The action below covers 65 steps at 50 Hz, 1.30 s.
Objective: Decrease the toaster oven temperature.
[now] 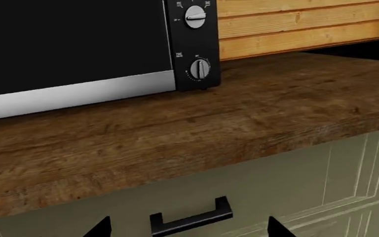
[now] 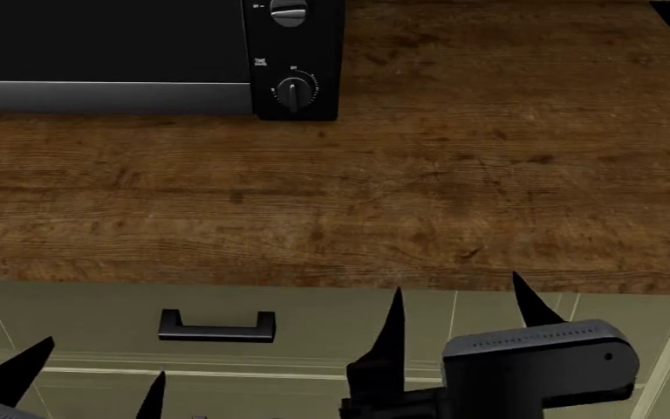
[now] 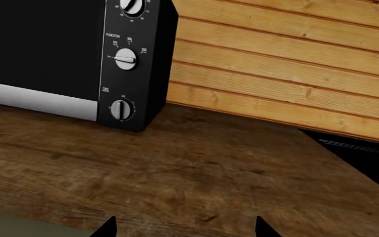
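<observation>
Right gripper (image 2: 457,323): your nearest thing in the head view, below the countertop's front edge; its 2 dark fingertips stand apart with nothing between them.
Left gripper (image 2: 85,371): also below that edge, to the left; you see 2 spread tips holding nothing, just under the drawer handle (image 2: 217,327).
Cabinet front (image 2: 67,319): pale green, directly under the countertop, carrying that black handle.
Countertop (image 2: 428,175): dark wood, your landmark; both grippers are well short of anything on it.
Toaster oven (image 3: 38,44): black, standing at the back left of the countertop, dark glass door with a silver strip along its lower edge.
Time knob (image 3: 120,109): lowest on the panel, closest to the countertop.
Function knob (image 3: 125,59): middle, ringed by icons.
Temperature (image 3: 132,6): top knob, farthest above the countertop, cut off by the right wrist view's edge; you are not touching it.
Wall (image 3: 295,64): wooden planks rising behind the countertop.
</observation>
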{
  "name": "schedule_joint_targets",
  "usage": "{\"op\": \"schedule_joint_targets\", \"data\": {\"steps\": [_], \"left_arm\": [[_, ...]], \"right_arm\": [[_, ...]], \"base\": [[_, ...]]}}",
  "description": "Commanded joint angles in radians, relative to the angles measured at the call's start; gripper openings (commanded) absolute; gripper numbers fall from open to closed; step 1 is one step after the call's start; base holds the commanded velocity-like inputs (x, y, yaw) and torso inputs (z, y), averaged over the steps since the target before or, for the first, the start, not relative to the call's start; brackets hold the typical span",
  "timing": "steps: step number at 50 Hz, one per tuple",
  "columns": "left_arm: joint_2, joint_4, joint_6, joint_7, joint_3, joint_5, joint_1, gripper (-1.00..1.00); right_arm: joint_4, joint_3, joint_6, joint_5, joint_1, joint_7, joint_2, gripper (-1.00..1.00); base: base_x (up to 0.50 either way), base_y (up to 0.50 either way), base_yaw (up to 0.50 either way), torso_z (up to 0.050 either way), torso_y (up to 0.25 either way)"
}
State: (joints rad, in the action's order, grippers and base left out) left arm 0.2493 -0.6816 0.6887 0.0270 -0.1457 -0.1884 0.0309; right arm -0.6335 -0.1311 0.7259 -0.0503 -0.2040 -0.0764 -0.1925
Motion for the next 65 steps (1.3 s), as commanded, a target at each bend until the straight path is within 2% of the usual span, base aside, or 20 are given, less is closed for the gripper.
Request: {"op": "schedule_joint_targets", "data": {"steps": [1, 9, 15, 18, 22, 27, 30, 43, 54, 65], "left_arm": [[0.056, -0.254, 0.286, -0.036, -0.064, -0.021, -0.043, 1.0], [0.056, -0.357, 0.456, -0.093, -0.057, -0.146, -0.042, 1.0], [0.176, -0.363, 0.358, 0.067, -0.144, -0.334, -0.061, 1.0], [0.19, -0.349, 0.327, 0.073, -0.194, -0.321, -0.082, 1.0], [0.19, -0.343, 0.333, 0.078, -0.196, -0.335, -0.077, 1.0], [0.215, -0.363, 0.335, 0.14, -0.212, -0.388, -0.055, 1.0], [0.239, -0.362, 0.306, 0.181, -0.239, -0.409, -0.049, 1.0], [0.309, -0.334, 0.203, 0.18, -0.369, -0.346, -0.077, 1.0], [0.34, -0.306, 0.136, 0.197, -0.392, -0.346, -0.08, 1.0], [0.355, -0.302, 0.119, 0.22, -0.41, -0.36, -0.066, 1.0]], "right_arm": [[-0.169, 0.041, 0.332, -0.042, -0.18, 0.058, 0.02, 1.0], [-0.183, 0.092, 0.573, -0.098, -0.388, 0.074, 0.071, 1.0], [-0.178, 0.118, 0.679, -0.134, -0.496, 0.09, 0.106, 1.0], [-0.138, 0.116, 0.702, -0.137, -0.574, 0.083, 0.122, 1.0], [-0.074, 0.11, 0.71, -0.136, -0.644, 0.069, 0.136, 1.0], [-0.026, 0.106, 0.75, -0.126, -0.723, 0.034, 0.146, 1.0], [-0.009, 0.151, 0.786, -0.137, -0.769, 0.026, 0.175, 1.0], [0.043, 0.198, 0.767, -0.227, -0.799, -0.04, 0.185, 1.0], [0.034, 0.239, 0.782, -0.376, -0.806, -0.146, 0.185, 1.0], [0.036, 0.236, 0.787, -0.422, -0.815, -0.187, 0.166, 1.0]], "base": [[0.0, 0.0, 0.0, 0.0, 0.0], [0.0, 0.0, 0.0, 0.0, 0.0], [0.0, 0.0, 0.0, 0.0, 0.0], [0.0, 0.0, 0.0, 0.0, 0.0], [0.0, 0.0, 0.0, 0.0, 0.0], [0.0, 0.0, 0.0, 0.0, 0.0], [0.0, 0.0, 0.0, 0.0, 0.0], [0.0, 0.0, 0.0, 0.0, 0.0], [0.0, 0.12, 0.0, 0.0, 0.0], [0.06, 0.3, 0.0, 0.0, 0.0]]}}
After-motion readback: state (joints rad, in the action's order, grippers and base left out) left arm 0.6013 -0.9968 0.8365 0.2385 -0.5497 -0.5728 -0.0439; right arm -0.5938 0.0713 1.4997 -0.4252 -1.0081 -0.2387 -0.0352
